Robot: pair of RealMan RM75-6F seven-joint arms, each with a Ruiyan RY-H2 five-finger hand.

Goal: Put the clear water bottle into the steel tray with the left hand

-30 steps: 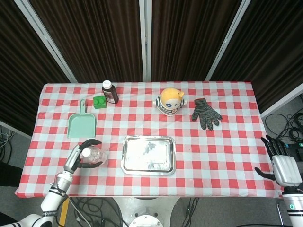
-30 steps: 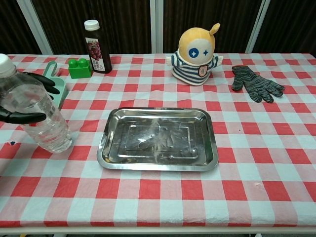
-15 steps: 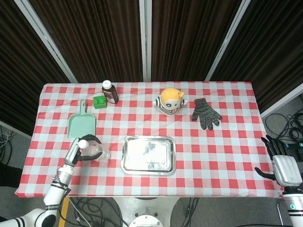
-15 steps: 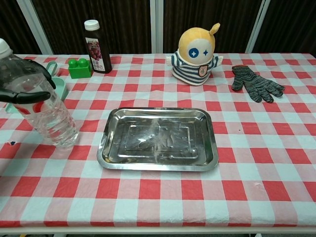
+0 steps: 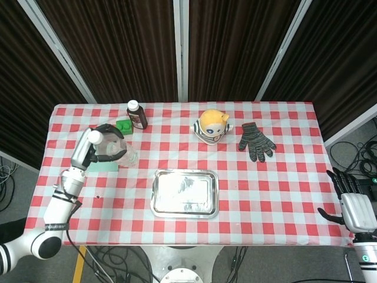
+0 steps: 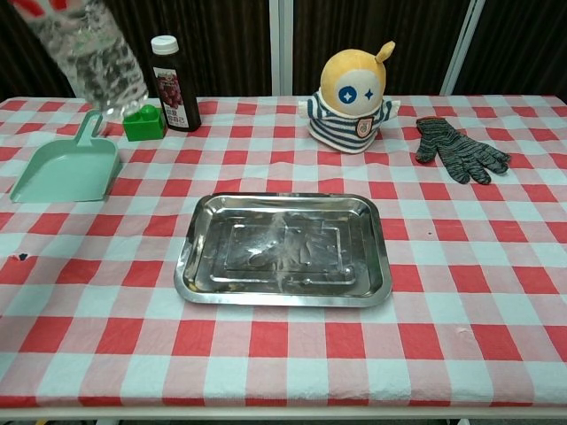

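My left hand [image 5: 99, 144] grips the clear water bottle [image 5: 115, 150] and holds it well above the table's left side, white cap toward me. In the chest view only the bottle's lower body [image 6: 102, 57] shows at the top left edge; the hand itself is out of that frame. The steel tray [image 5: 185, 193] lies empty at the table's front centre, to the right of and below the bottle; its rim [image 6: 190, 257] is also plain in the chest view. My right hand [image 5: 347, 197] hangs off the table's right edge with fingers apart, holding nothing.
A green dustpan [image 6: 66, 168] lies at the left, partly under the lifted bottle in the head view. A green block [image 6: 142, 121] and a dark juice bottle [image 6: 173, 84] stand at the back left. A yellow plush toy [image 6: 354, 88] and a grey glove [image 6: 461, 150] sit at the back right.
The left hand has lifted the bottle off the tablecloth, carrying it up and away from the table's front edge. The right hand has barely moved.
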